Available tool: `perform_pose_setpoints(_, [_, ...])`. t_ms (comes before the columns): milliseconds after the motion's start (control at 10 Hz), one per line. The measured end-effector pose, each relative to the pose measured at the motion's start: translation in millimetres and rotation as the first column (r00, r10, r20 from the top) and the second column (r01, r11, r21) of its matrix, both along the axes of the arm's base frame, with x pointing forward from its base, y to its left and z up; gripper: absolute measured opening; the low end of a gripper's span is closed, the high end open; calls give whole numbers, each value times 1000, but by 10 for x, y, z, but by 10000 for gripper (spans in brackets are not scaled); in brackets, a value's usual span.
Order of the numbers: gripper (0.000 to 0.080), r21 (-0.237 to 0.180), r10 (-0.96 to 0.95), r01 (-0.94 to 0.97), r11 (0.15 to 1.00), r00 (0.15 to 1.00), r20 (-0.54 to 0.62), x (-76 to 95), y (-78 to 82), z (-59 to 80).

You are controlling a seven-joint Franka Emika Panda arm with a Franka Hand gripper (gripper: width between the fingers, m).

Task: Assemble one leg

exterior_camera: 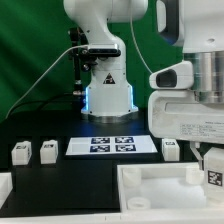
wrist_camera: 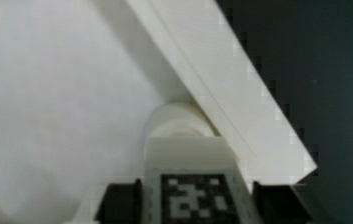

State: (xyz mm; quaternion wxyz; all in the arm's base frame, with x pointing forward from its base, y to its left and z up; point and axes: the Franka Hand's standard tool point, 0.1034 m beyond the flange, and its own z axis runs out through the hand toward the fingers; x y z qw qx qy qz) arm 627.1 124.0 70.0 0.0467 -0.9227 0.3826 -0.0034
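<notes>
My gripper hangs low at the exterior view's right, over the near right corner of the white tabletop. It is shut on a white leg with a marker tag on its face. In the wrist view the leg sits between my two black fingers, with the tabletop's round corner socket just beyond its square end. The gripper grips the leg's tagged end. Whether the leg touches the tabletop I cannot tell.
The marker board lies on the black table in front of the arm's base. Two loose white legs stand at the exterior view's left, and another stands right of the board.
</notes>
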Motion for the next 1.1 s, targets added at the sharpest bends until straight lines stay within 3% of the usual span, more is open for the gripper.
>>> perform_pose_setpoints(200, [296,22,-227,227,974,974,-24,-4,19,-3])
perform_pose_setpoints(400, [295,38,-443,445,895,895,-57,-11,57,-5])
perform_pose_setpoints(500, [294,37,-610,614,788,788,-87,-23,106,-19])
perform_pose_setpoints(600, [294,70,-783,791,608,611,-113,32,140,-41])
perform_pose_setpoints(700, [294,96,-823,831,548,556,-112,51,142,-43])
perform_pose_setpoints(900, [303,98,-767,773,627,635,-97,39,149,-51])
perform_pose_setpoints(1000, [478,100,-735,741,664,672,-89,38,149,-53])
perform_pose_setpoints(1100, [478,103,-615,618,780,786,-58,37,135,-53])
